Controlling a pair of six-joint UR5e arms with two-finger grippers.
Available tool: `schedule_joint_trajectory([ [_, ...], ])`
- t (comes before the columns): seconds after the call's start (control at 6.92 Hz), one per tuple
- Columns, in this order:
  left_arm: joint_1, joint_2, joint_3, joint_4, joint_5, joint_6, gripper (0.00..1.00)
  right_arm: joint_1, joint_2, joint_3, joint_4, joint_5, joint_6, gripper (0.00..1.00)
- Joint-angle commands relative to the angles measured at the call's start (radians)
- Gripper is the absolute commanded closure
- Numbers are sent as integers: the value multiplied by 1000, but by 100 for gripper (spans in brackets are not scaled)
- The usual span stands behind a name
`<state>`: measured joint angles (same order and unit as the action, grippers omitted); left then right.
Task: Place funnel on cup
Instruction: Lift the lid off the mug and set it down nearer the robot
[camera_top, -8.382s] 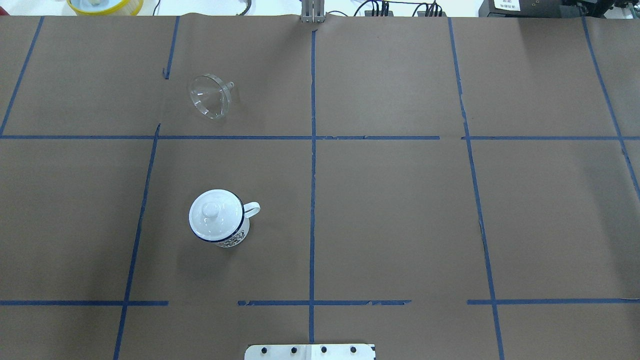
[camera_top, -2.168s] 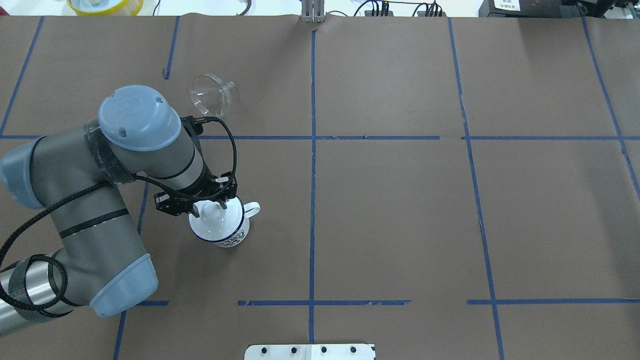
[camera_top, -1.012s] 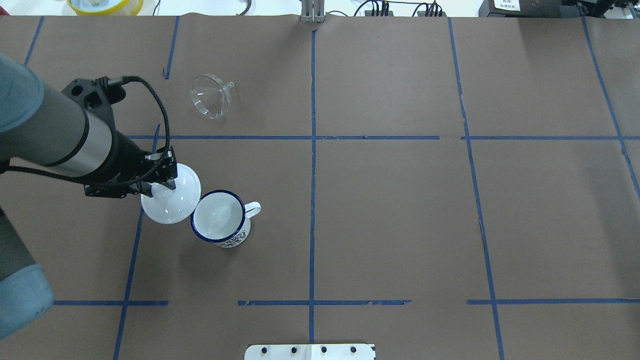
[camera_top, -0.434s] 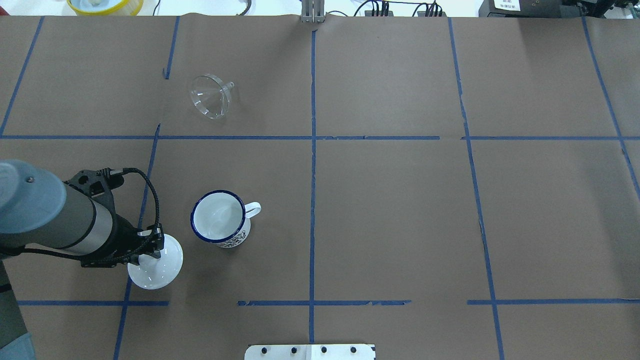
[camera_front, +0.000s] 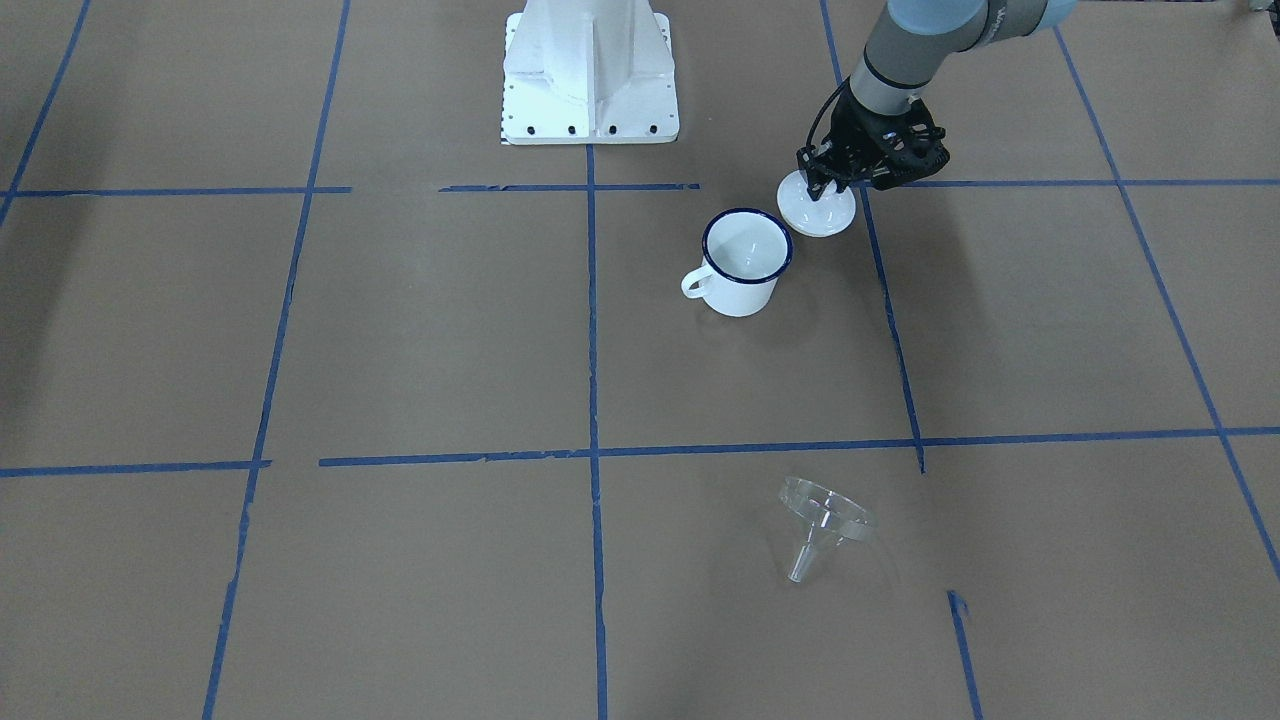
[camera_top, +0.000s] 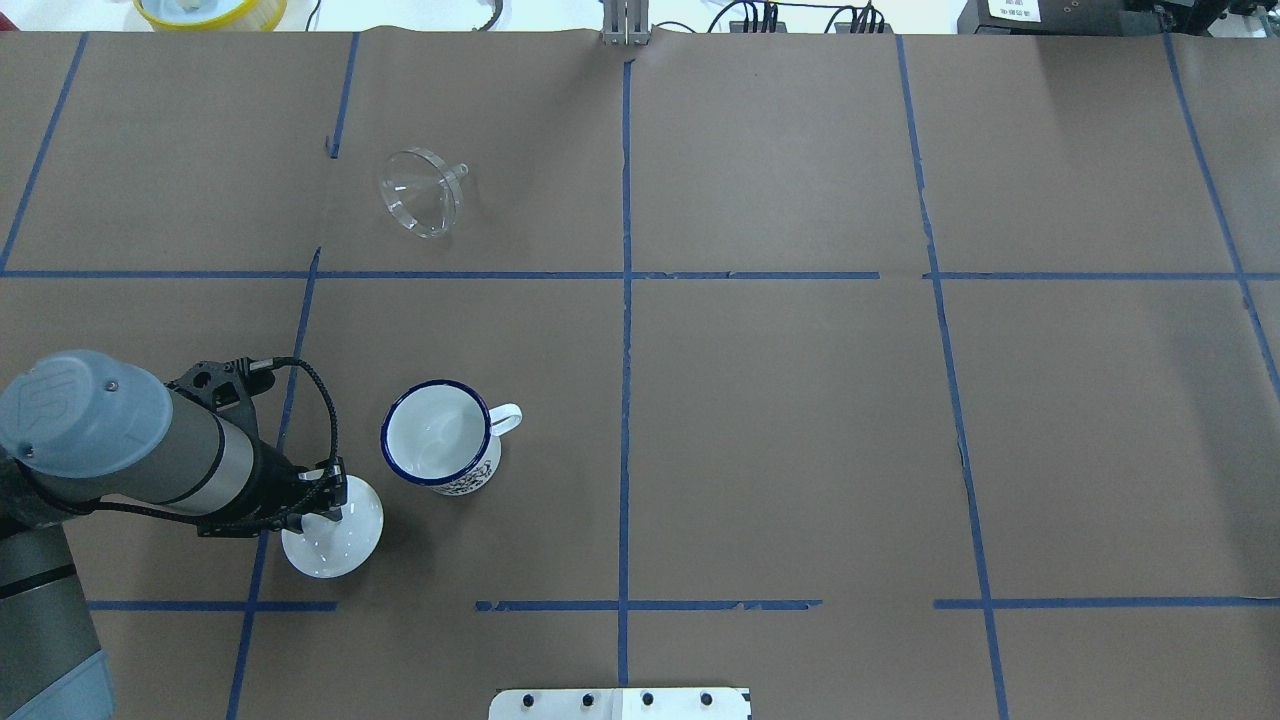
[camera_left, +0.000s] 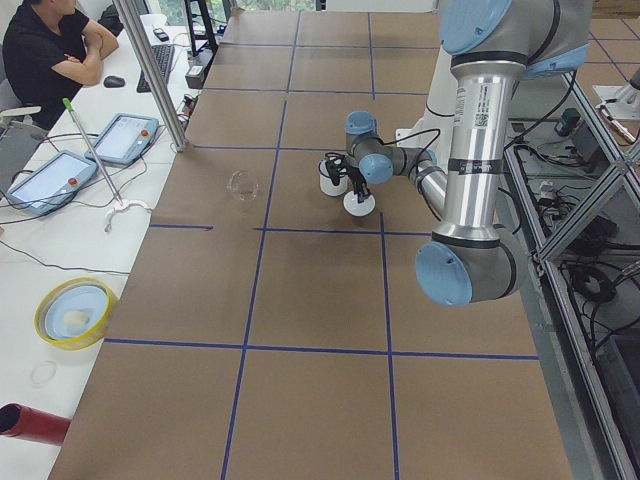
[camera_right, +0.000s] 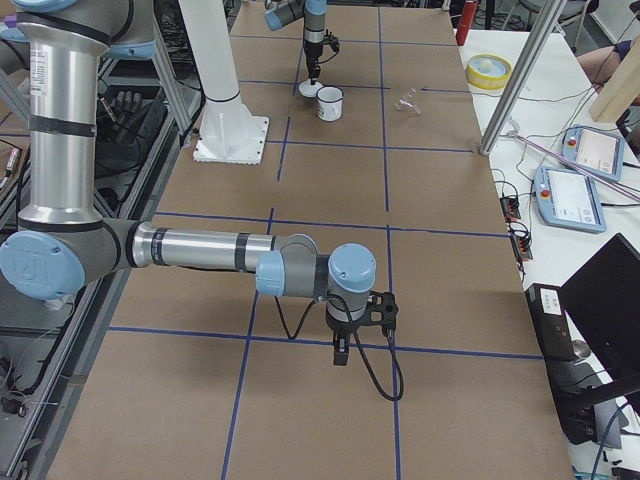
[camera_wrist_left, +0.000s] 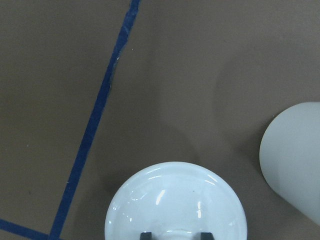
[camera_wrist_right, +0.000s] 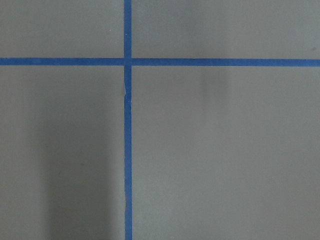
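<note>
The clear funnel (camera_top: 422, 192) lies on its side on the brown paper at the far left, also in the front view (camera_front: 822, 515). The white cup (camera_top: 437, 447) with a dark blue rim stands upright and uncovered, handle to the right (camera_front: 747, 260). My left gripper (camera_top: 328, 497) is shut on the knob of a round white lid (camera_top: 335, 545), low beside the cup on its left near side (camera_front: 818, 212); I cannot tell whether the lid touches the paper. The left wrist view shows the lid (camera_wrist_left: 175, 200) and the cup's wall (camera_wrist_left: 295, 160). My right gripper (camera_right: 340, 355) hangs far off, wide open.
Blue tape lines (camera_top: 625, 330) cross the brown paper. The robot's white base (camera_front: 590, 70) stands at the near edge. A yellow bowl (camera_top: 210, 10) sits beyond the far edge. Operator tablets (camera_left: 60, 180) lie on the side bench.
My left gripper took the lid off the cup, carried it left and toward the near edge, and has now shifted it slightly right, close beside the cup. Funnel and cup have not moved.
</note>
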<state>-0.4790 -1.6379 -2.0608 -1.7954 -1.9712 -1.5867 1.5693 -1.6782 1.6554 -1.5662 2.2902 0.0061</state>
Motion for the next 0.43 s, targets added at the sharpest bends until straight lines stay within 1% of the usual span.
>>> schedule_joint_trajectory([
  [0.0, 0, 4, 47, -38, 0, -1, 100, 0, 0, 1, 0, 0, 0, 0],
  [0.14, 0, 4, 53, -36, 0, -1, 96, 0, 0, 0, 0, 0, 0, 0],
  [0.29, -3, 4, 44, -32, 0, 1, 31, 0, 0, 1, 0, 0, 0, 0],
])
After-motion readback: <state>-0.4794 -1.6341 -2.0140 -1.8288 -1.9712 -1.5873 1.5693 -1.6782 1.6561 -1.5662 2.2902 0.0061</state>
